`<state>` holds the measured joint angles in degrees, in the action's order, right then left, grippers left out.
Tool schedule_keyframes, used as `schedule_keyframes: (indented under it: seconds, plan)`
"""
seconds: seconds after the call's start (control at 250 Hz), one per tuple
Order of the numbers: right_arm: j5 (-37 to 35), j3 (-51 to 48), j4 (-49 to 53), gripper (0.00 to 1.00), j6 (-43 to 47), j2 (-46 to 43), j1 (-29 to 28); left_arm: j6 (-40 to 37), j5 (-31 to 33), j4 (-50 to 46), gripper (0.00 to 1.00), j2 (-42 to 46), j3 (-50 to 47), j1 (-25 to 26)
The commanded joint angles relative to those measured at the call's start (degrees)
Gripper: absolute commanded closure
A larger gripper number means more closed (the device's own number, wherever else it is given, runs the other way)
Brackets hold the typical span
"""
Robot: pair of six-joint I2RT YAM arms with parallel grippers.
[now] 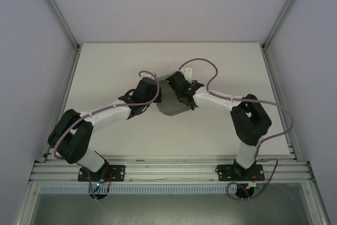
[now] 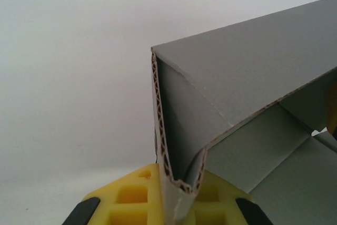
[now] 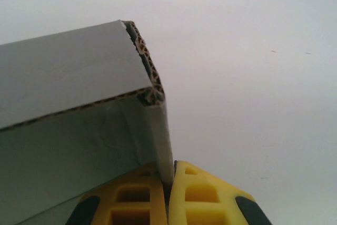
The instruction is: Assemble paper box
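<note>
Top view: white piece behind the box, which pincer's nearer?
Right. The right pincer, shut on the paper box, sits close by the white piece; the left pincer clamps the box's opposite edge, farther off.

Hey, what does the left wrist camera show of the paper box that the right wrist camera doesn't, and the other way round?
Left wrist view: the paper box from its open side, with inner panels and fold creases visible and a doubled-over wall pinched in the left end effector. Right wrist view: a closed outer corner, with one wall edge clamped in the right end effector. Shared: grey corrugated cardboard, yellow fingers shut on it, and the white table behind.
</note>
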<state>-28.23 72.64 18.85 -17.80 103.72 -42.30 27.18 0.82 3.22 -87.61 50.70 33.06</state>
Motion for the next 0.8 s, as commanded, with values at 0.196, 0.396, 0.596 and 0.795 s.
schedule_keyframes:
  seconds: [0.196,0.396,0.596,0.795]
  plan:
    - [-21.57,-0.68,8.25,0.96,-3.73,2.12,3.52,3.61,2.08,-3.58,1.0,-0.24,2.81,-0.62]
    - [5.21,-15.44,-18.86,0.84,6.04,-8.64,5.75,2.16,0.63,-3.19,1.0,-0.12,2.86,-0.63]
    - [18.58,-19.7,-26.22,0.78,9.92,-12.6,8.02,-0.46,-2.3,-0.5,1.0,0.34,1.44,-0.5]
    - [23.71,-19.8,-25.8,0.68,8.77,-12.83,10.11,-0.81,-1.73,-1.17,1.0,0.31,1.6,-0.54]
